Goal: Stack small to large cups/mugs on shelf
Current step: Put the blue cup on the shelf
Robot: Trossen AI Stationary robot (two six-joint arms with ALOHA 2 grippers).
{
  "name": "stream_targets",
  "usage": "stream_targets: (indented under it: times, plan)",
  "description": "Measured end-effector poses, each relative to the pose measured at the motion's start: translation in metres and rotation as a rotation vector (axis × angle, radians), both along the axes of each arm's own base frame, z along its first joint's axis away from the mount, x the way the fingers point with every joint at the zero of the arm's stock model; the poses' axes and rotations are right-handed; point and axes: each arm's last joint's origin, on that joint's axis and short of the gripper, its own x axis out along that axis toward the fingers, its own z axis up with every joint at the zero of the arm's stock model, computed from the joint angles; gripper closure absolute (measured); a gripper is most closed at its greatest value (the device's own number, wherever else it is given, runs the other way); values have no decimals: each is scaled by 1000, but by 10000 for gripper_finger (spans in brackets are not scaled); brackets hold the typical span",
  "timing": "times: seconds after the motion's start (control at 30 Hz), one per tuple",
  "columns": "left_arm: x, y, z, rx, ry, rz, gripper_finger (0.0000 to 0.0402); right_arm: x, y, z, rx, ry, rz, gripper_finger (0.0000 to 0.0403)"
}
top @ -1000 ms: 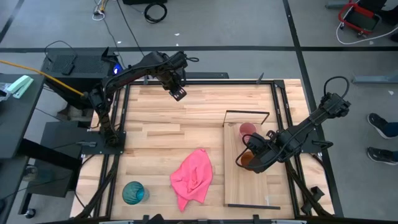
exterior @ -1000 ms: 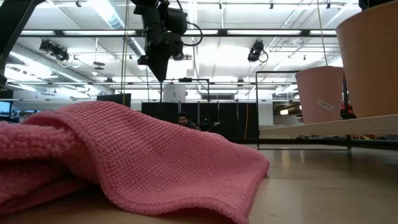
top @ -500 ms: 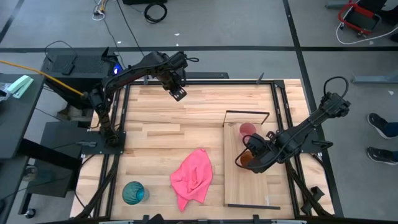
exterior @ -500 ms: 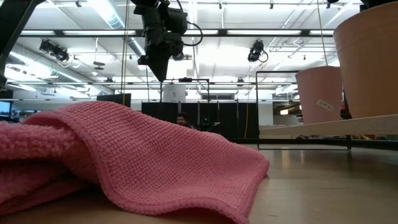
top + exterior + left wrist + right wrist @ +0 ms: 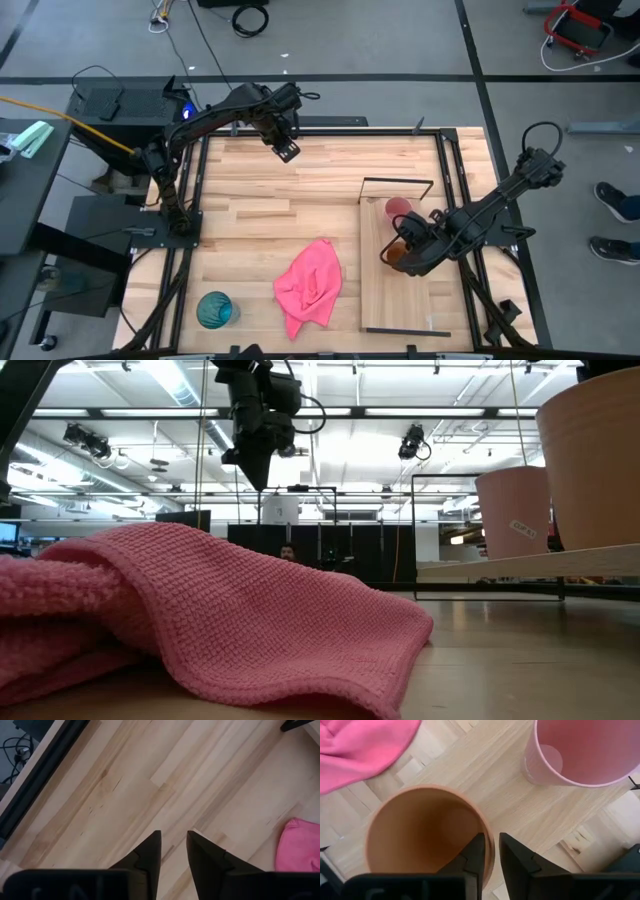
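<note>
Partly hidden orange cup (image 5: 427, 835), rim between parted right jaws (image 5: 490, 851)

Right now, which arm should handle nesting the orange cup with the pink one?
Right. Its end effector is partly open around the orange cup's rim, on the shelf beside the pink cup. The left end effector hangs empty over the table's far edge.

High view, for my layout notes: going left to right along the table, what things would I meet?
teal cup → left gripper → pink cloth → right gripper, letting go of the orange cup's rim, on the shelf. The pink cup overlaps these, so I leave it out.
</note>
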Motion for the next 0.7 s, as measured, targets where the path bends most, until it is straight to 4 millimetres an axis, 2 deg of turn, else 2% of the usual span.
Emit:
stream_targets:
  times: [0.23, 0.4, 0.57, 0.7]
  plan:
    - [0, 0, 0, -4, 1, 11, 305, -9, -6, 18, 55, -73, -27, 338]
    - [0, -7, -1, -24, 29, 7, 304, -21, -15, 32, 99, -137, -28, 338]
    - [-2, -27, 2, -67, 104, -37, 310, -35, -25, 45, 108, -220, -22, 338]
    - [-7, -50, 10, -99, 158, -51, 312, -44, -34, 54, 63, -303, -12, 339]
